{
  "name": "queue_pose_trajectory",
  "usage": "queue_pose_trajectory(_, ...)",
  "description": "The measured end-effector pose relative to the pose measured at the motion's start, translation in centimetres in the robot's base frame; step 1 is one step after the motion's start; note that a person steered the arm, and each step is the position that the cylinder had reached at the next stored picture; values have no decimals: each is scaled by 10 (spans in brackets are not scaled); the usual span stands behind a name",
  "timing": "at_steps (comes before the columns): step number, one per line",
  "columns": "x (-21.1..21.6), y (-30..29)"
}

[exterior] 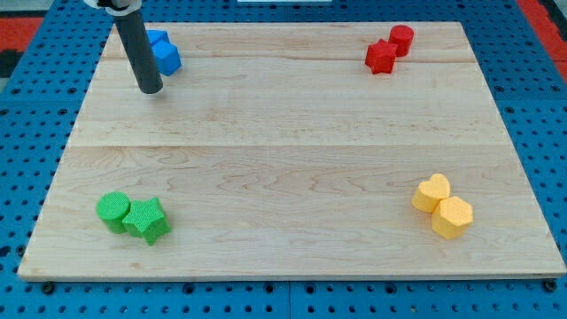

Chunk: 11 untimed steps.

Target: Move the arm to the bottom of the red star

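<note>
Clearly no jaws here: my tip [150, 89] rests beside the blue blocks [163, 51], well apart from the red star [381, 57].

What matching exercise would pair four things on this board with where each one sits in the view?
Things:
1. red star
2. green star
3. yellow blocks
4. my tip

Places:
A. view's bottom left
B. view's top right, touching the red cylinder
C. view's top left, beside the blue blocks
D. view's bottom right

Pairs: 1-B, 2-A, 3-D, 4-C
</note>
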<state>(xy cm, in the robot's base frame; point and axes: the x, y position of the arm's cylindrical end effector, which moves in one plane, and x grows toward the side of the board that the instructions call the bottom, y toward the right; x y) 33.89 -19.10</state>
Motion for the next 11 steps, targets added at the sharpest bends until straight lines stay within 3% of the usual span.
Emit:
queue_pose_trajectory(2, 14, 18)
queue_pose_trajectory(3, 27, 82)
queue_pose_trajectory(4, 27, 83)
queue_pose_trajectory(5, -5, 83)
queue_pose_trajectory(9, 39, 331)
queue_pose_trajectory(10, 70, 376)
queue_pose_trajectory(11, 138, 437)
